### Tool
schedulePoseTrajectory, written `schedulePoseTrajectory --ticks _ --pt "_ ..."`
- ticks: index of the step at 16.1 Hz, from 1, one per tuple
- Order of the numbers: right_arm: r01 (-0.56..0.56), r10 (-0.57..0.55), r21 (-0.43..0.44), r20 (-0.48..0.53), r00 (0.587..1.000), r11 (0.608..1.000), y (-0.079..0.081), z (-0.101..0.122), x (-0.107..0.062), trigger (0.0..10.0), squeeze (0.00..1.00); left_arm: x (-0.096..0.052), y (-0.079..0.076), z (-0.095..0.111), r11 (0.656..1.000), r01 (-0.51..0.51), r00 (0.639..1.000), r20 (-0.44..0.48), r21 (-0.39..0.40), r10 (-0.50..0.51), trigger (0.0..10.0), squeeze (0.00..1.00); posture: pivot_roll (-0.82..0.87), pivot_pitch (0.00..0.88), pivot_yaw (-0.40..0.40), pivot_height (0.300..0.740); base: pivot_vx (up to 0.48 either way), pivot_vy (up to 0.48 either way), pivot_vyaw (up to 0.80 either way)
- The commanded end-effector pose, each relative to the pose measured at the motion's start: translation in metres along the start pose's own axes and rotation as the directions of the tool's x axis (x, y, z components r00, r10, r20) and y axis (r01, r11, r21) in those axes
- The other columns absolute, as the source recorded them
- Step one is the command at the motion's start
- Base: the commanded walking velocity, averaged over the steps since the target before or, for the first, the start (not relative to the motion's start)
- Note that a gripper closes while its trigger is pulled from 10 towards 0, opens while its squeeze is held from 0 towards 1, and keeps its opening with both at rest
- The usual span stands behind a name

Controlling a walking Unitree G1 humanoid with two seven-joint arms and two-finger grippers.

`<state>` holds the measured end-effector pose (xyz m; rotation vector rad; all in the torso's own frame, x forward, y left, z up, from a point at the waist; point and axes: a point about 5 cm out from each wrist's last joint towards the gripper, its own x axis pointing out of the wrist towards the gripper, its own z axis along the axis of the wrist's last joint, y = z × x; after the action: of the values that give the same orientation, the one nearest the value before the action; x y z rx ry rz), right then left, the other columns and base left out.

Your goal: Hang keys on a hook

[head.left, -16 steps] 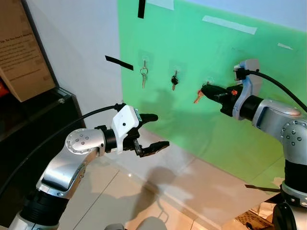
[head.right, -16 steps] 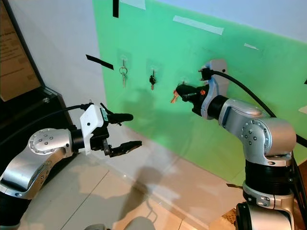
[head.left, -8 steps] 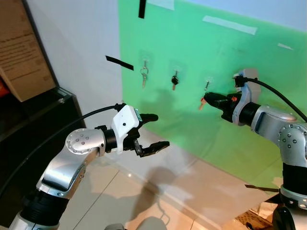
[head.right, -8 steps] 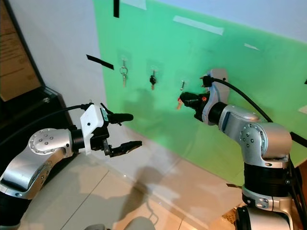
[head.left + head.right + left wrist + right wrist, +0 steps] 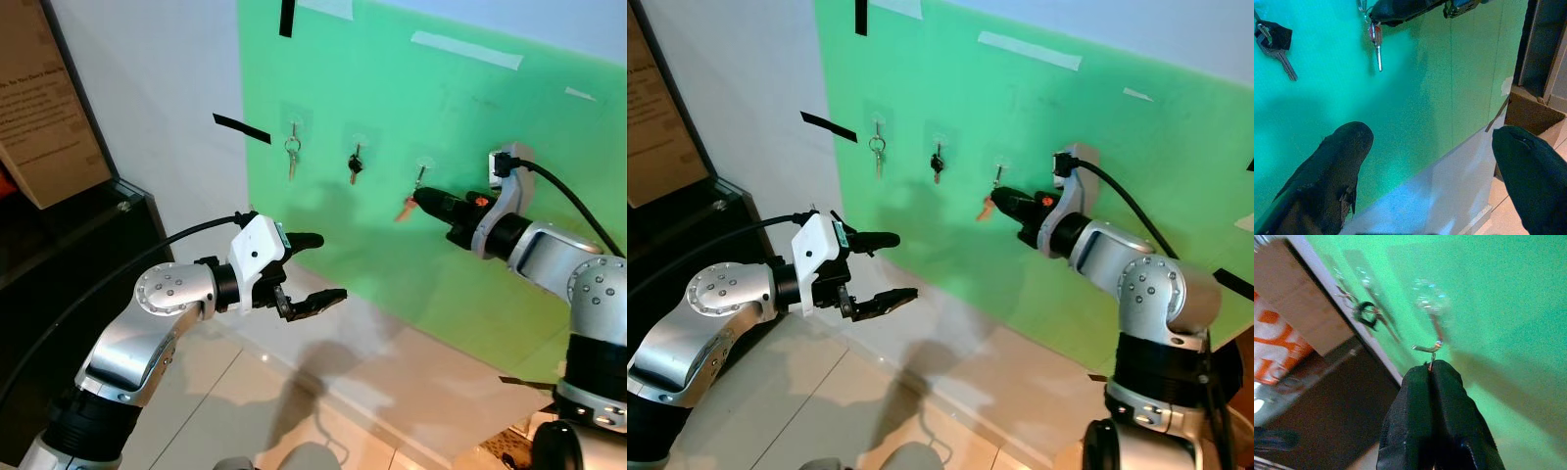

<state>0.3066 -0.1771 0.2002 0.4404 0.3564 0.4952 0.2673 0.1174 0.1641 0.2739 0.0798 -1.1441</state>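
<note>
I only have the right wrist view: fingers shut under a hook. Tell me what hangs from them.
Observer: An orange-headed key is held by the right gripper, just under the hook.
Operator: Say which hook that is.
Observer: The rightmost of three. Silver keys and a black key hang on the other two.
Operator: Report the left arm.
Observer: The left gripper is open, held in mid-air away from the wall.
</note>
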Motion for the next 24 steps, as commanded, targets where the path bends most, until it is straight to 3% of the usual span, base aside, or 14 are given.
schedulePoseTrajectory --ticks 1,7,14,24 --pt "-0.014 0.014 0.026 0.006 1.0 1.0 0.002 -0.001 -0.003 10.0 0.0 0.001 -0.001 0.002 1.0 0.009 1.0 0.006 0.004 -0.009 10.0 0.0 0.04 0.0 -0.075 0.74 0.0 0.0 0.0" --pt "-0.048 0.046 0.085 0.023 0.999 0.995 0.01 -0.003 -0.002 10.0 0.0 0.002 -0.002 0.002 1.0 0.011 1.0 0.009 0.005 -0.011 10.0 0.0 0.04 0.0 -0.078 0.74 0.0 0.0 0.0" --pt "0.024 -0.061 0.266 0.134 0.989 0.964 0.007 0.007 -0.009 10.0 0.0 0.003 -0.003 0.002 1.0 0.017 1.0 0.011 0.003 -0.017 10.0 0.0 0.03 0.0 -0.072 0.74 0.0 0.0 0.0" --pt "-0.005 -0.037 0.29 0.137 0.99 0.957 0.018 0.012 -0.009 10.0 0.0 0.004 -0.004 0.002 1.0 0.016 1.0 0.012 -0.001 -0.016 10.0 0.0 0.03 0.0 -0.079 0.74 0.0 0.0 0.0"
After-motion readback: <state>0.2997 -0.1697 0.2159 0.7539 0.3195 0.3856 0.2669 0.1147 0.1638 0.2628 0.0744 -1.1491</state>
